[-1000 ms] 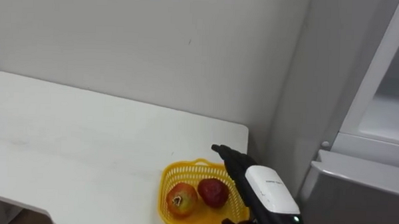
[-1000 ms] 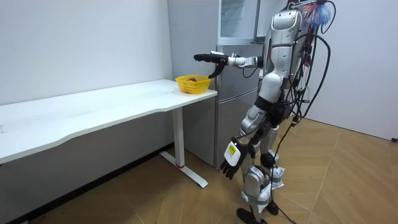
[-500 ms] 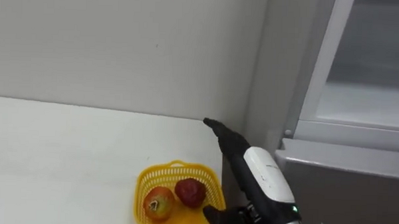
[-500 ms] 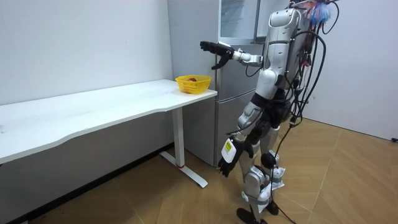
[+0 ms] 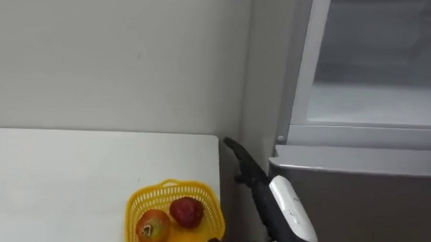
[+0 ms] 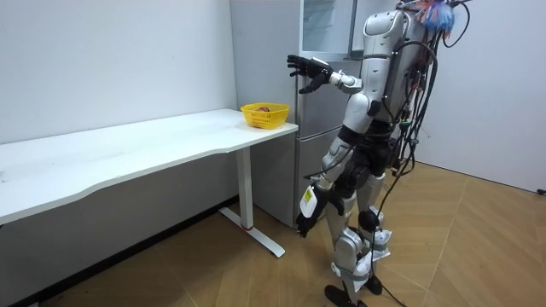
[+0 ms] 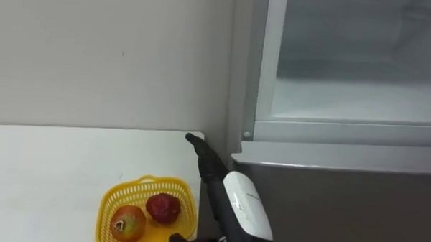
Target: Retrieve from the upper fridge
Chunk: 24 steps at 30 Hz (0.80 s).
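The upper fridge compartment [image 5: 374,105] stands open, with a pale bare shelf inside. My right hand [image 5: 248,174] is raised beside the fridge's left edge, level with the top of the grey lower door [image 5: 356,201]. Its fingers are straight and it holds nothing. It also appears in the right eye view [image 7: 208,164] and in the room view [image 6: 309,70]. A yellow basket [image 5: 147,196] at the table's corner holds a red fruit [image 5: 187,212] and an orange-red fruit [image 5: 151,225]. My left hand [image 6: 309,217] hangs relaxed by my thigh.
The white table [image 5: 70,173] runs along the wall to the left of the fridge. In the room view I stand in front of the fridge [image 6: 328,128], just off the table's end [image 6: 256,136]. Wooden floor [image 6: 478,256] lies open behind me.
My right hand has lifted from over the basket and swung right towards the fridge. My body and head have turned right, so the open compartment now shows more fully.
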Tool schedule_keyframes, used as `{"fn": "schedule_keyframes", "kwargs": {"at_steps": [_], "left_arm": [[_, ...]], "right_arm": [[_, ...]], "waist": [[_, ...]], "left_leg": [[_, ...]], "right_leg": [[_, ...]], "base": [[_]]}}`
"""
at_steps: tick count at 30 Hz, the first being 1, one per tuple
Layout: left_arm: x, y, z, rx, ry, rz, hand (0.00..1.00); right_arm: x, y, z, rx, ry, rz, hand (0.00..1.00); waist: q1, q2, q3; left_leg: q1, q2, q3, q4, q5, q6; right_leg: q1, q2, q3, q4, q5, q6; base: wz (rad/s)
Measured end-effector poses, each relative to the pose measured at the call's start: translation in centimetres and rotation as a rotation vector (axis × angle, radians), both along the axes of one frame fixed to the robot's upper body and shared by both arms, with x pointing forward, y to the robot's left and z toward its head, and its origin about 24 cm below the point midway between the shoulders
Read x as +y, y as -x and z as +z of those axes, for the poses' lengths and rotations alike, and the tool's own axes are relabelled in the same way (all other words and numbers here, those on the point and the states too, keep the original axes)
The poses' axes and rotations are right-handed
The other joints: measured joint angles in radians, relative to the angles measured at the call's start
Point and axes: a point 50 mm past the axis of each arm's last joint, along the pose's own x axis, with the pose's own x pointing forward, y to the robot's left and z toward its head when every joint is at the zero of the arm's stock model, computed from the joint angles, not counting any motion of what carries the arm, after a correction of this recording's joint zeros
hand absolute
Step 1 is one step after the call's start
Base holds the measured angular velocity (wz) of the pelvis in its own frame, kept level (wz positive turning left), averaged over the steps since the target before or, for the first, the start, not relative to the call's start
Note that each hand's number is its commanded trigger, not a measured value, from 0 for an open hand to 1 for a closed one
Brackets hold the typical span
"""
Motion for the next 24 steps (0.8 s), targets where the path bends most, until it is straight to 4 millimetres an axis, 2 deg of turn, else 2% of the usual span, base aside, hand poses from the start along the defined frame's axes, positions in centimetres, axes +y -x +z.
{"fn": "schedule_keyframes", "kwargs": {"at_steps": [4,7,11,14,16,20,22,24], "left_arm": [[-0.3,0.3,-0.1,0.01,0.012,0.004,0.0],[-0.8,0.3,-0.2,0.006,0.023,0.004,0.0],[-0.9,0.4,-0.2,0.0,0.011,0.005,0.0],[-0.8,1.1,-0.3,0.012,0.014,0.036,0.0],[-0.7,1.4,-0.3,0.015,0.014,0.041,0.0],[-0.8,1.2,-0.2,0.002,0.018,0.037,0.0],[-0.9,1.0,-0.2,-0.017,0.024,0.034,0.0],[-0.9,0.9,-0.1,-0.03,0.03,0.035,0.0]], "right_arm": [[-0.6,1.9,0.0,0.017,-0.079,-0.004,0.0],[-1.1,2.6,0.1,0.032,-0.153,-0.003,0.0],[-2.5,2.9,-0.3,0.05,-0.164,-0.061,0.0],[-4.5,3.7,-1.5,0.108,-0.173,-0.157,0.0],[-6.6,4.4,-3.1,0.187,-0.219,-0.264,0.0],[-9.4,5.2,-5.3,0.291,-0.293,-0.422,0.0],[-11.0,6.5,-7.1,0.375,-0.36,-0.52,0.0],[-11.8,7.4,-8.2,0.431,-0.42,-0.578,0.0]], "waist": [[-0.024,0.006,0.0003],[-0.049,0.019,-0.0008],[-0.083,0.024,-0.0011],[-0.111,0.025,-0.001],[-0.122,0.024,-0.001],[-0.155,0.02,0.0013],[-0.163,0.021,0.0019],[-0.169,0.025,0.0019]], "left_leg": [[0.0,0.001,0.011,0.005,-0.001,0.002],[-0.001,0.004,0.034,-0.004,-0.002,0.003],[0.001,0.006,0.056,-0.008,-0.003,0.003],[0.001,0.007,0.063,-0.008,-0.003,0.004],[0.001,0.01,0.087,-0.008,-0.003,0.004],[0.0,0.01,0.094,-0.01,-0.004,0.004],[0.005,0.014,0.114,-0.011,-0.005,0.002],[0.005,0.015,0.121,-0.013,-0.005,0.002]], "right_leg": [[-0.003,0.001,0.009,-0.001,0.001,0.001],[-0.016,0.004,0.028,0.006,0.004,0.001],[-0.029,0.006,0.05,0.017,0.005,0.001],[-0.032,0.009,0.066,0.017,0.006,0.002],[-0.039,0.015,0.089,0.017,0.006,0.002],[-0.049,0.016,0.097,0.017,0.006,0.003],[-0.052,0.021,0.112,0.02,0.006,0.002],[-0.067,0.023,0.124,0.025,0.006,0.002]], "base": [[-0.06],[-0.22],[-0.2],[-0.09],[-0.21],[-0.12],[-0.19],[-0.2]]}}
